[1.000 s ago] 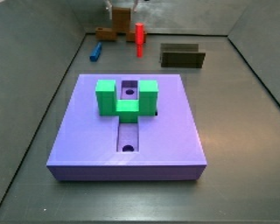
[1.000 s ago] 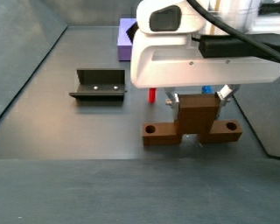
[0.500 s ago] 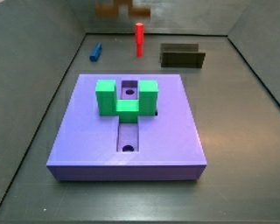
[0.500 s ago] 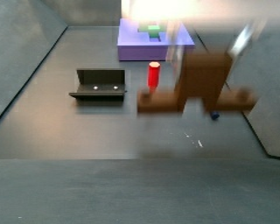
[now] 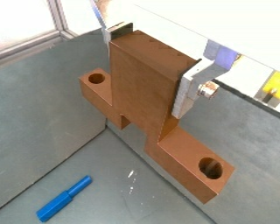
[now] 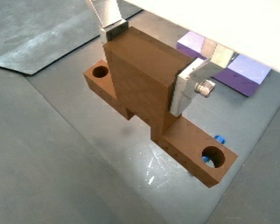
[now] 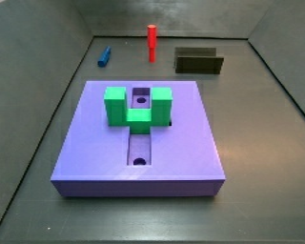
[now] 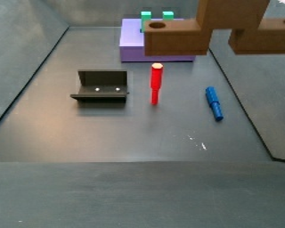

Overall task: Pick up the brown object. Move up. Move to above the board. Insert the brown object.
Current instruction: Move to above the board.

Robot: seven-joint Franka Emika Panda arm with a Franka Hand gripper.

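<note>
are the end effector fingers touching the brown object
Touching. In both wrist views the end effector has its silver fingers pressed flat against opposite sides of the brown object, no gap showing, with the piece lifted clear of the floor.

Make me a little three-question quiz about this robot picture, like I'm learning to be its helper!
1. True or false: the gripper has its fingers clamped on the brown object.
2. What stands on the board: A) green block, B) red post, C) blue pen?
3. Fill in: in a side view the brown object hangs ____ the floor, near the picture's top edge.

Key: 1 true; 2 A; 3 above.
</note>
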